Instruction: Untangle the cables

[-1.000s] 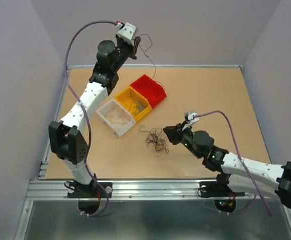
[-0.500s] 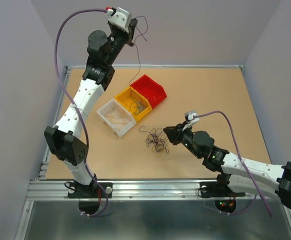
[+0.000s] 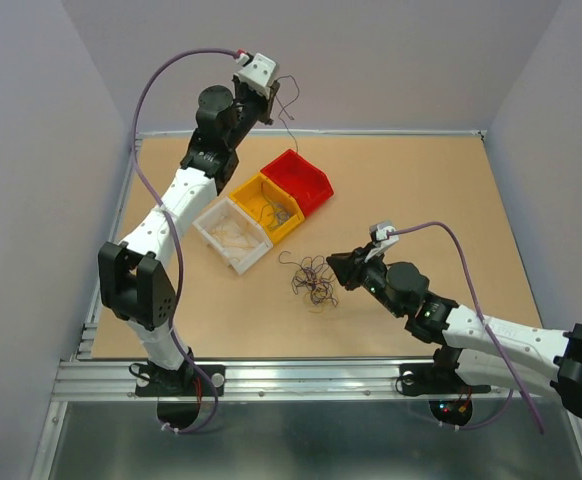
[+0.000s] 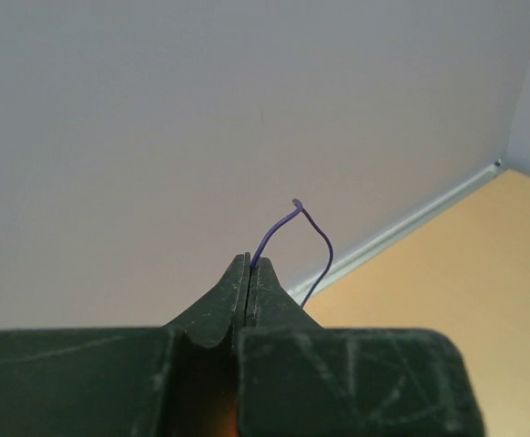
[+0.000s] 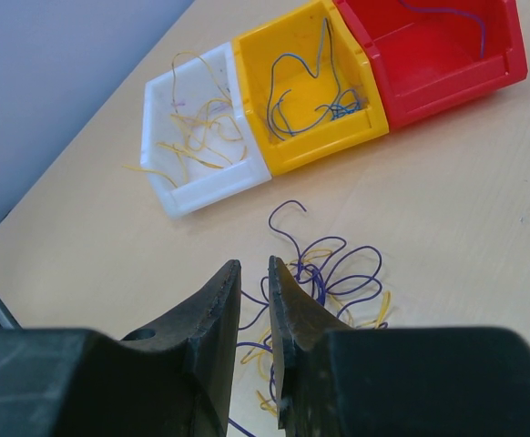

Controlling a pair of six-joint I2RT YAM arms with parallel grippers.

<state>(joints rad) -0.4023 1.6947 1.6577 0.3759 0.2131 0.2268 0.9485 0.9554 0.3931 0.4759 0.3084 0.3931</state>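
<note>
My left gripper (image 3: 268, 100) is raised high at the back left, over the table's far edge. It is shut on one thin purple cable (image 4: 331, 254), which arcs up from the fingertips (image 4: 265, 273) and hangs down free. A loose clump of purple and yellowish cables (image 3: 311, 280) lies on the table in the middle. My right gripper (image 3: 333, 266) sits low just to the right of it. In the right wrist view that gripper (image 5: 254, 266) is open by a narrow gap with nothing between its fingers, and the clump (image 5: 338, 278) lies just beyond the tips.
Three small bins stand in a diagonal row behind the clump: a white bin (image 3: 233, 235) with yellowish wires, a yellow bin (image 3: 268, 207) with dark and blue wires, a red bin (image 3: 299, 180) with a purple wire. Grey walls close off the back and both sides.
My left arm lifted higher and leftward, then came back down to about where it was. The held cable still hangs down toward the bins. The right arm stayed still.
</note>
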